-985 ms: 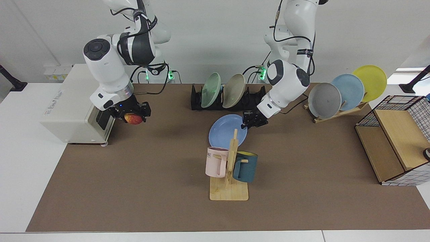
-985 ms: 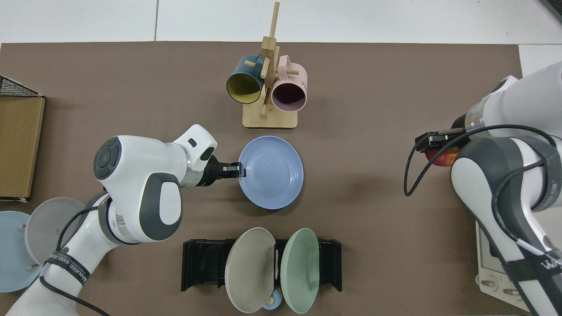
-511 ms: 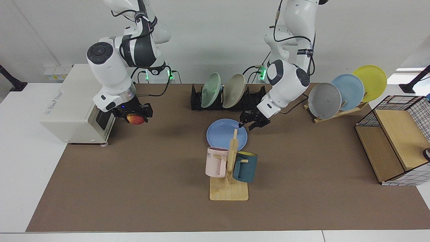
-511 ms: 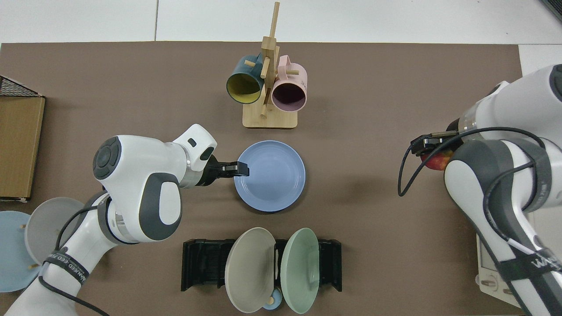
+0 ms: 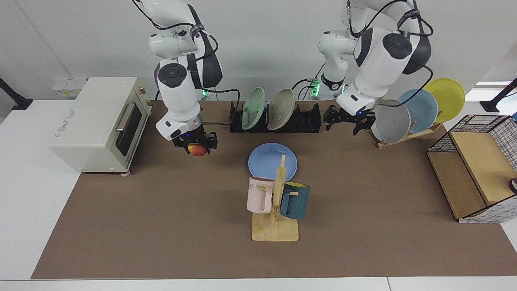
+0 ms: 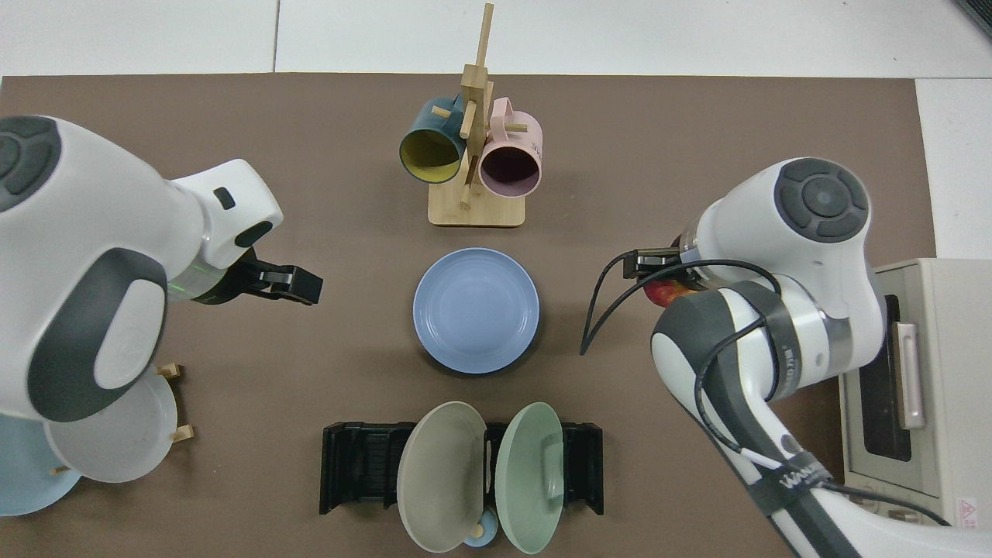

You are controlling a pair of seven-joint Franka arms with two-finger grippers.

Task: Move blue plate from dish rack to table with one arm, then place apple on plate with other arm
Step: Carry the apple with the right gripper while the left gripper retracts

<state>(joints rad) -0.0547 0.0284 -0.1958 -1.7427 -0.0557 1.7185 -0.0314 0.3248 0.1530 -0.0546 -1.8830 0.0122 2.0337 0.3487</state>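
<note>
The blue plate (image 5: 266, 161) (image 6: 476, 310) lies flat on the brown table (image 5: 161, 226), in front of the black dish rack (image 5: 307, 119) (image 6: 360, 465). My left gripper (image 5: 349, 119) (image 6: 299, 286) hangs open and empty above the table, well off to the side of the plate, near the grey plate on the wooden rack. The red and yellow apple (image 5: 198, 150) (image 6: 671, 293) is gripped by my right gripper (image 5: 197, 148) (image 6: 663, 284), which is shut on it. It hovers above the table on the plate's other side, a short way from the rim.
A green plate (image 5: 253, 107) and a beige plate (image 5: 281, 108) stand in the dish rack. A wooden mug stand (image 5: 276, 210) with two mugs is just in front of the blue plate. A toaster oven (image 5: 97, 121), a slanted wooden plate rack (image 5: 408, 135) and a wire basket (image 5: 476, 169) line the sides.
The left gripper let go of the blue plate, which settled flat, then rose and drew back toward the wooden rack. The right arm carried the apple from the toaster oven toward the plate.
</note>
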